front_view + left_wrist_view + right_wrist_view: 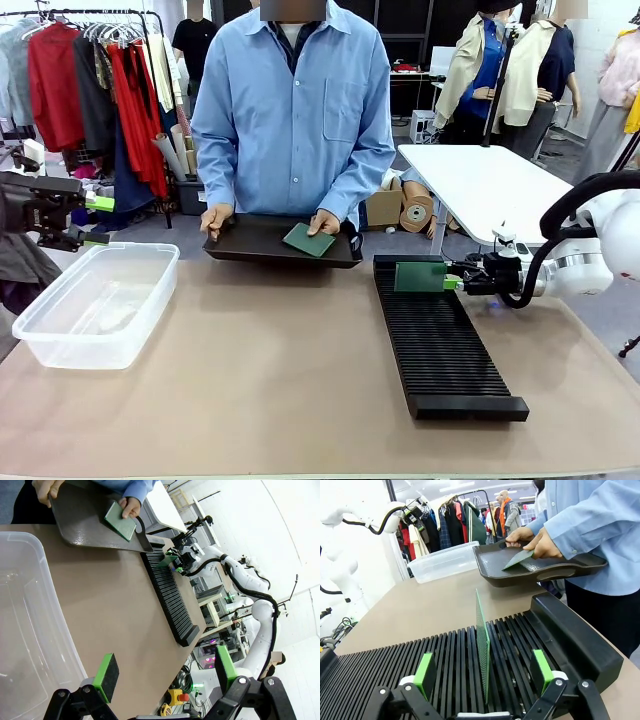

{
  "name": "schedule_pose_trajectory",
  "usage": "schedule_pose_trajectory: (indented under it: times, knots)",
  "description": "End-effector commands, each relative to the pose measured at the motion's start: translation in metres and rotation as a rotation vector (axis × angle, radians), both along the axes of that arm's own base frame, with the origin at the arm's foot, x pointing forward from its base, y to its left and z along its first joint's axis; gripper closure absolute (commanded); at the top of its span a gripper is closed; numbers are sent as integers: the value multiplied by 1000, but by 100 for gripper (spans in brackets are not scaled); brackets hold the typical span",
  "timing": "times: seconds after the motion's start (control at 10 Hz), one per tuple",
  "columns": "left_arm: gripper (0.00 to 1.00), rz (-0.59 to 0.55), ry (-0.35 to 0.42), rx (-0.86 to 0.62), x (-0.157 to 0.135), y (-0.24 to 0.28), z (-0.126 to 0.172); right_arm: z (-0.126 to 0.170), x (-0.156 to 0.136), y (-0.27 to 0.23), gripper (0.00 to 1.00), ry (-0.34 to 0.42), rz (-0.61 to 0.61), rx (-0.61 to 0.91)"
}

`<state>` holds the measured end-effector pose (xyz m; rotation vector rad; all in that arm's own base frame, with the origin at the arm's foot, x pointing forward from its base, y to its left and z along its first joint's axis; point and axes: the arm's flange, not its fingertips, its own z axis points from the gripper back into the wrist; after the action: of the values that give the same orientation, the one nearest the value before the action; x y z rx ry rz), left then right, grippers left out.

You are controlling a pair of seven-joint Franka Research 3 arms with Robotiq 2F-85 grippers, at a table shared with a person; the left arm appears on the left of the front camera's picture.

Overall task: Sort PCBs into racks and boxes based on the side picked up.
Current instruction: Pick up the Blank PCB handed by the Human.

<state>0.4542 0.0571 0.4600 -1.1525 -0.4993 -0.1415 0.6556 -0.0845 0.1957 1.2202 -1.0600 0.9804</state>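
Table: tan top [250, 400], clothes rails behind.
Left pincer [100, 221]: wide, empty; clear tub [60, 330] just below it.
Tray [250, 242]: between the pincers, farther off; person's hand [322, 222] on loose PCB [307, 240].
Right pincer [452, 283]: wide, astride upright PCB [420, 276] slotted in rack [445, 360], pads clear of it.

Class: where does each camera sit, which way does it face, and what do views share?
Front: on robot's side, facing the person with black tray; left gripper, right gripper at edges.
Left wrist: by the clear tub, facing the rack; own open fingers.
Right wrist: over rack, facing person; fingers flank upright PCB.
Shared: tray, rack, tub.
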Motion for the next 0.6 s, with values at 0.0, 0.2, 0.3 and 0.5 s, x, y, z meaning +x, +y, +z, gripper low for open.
schedule_pose_trajectory:
  times: [0.0,0.2,0.3,0.5]
  knots:
    - [0,-1,-1,-3,-1,0,0,0,0,0,0,2,-1,0]
    - [0,-1,-1,-3,-1,0,0,0,0,0,0,2,-1,0]
    - [0,-1,-1,-3,-1,0,0,0,0,0,0,0,0,0]
    - [0,-1,-1,-3,-1,0,0,27,-2,-4,0,-35,-18,28]
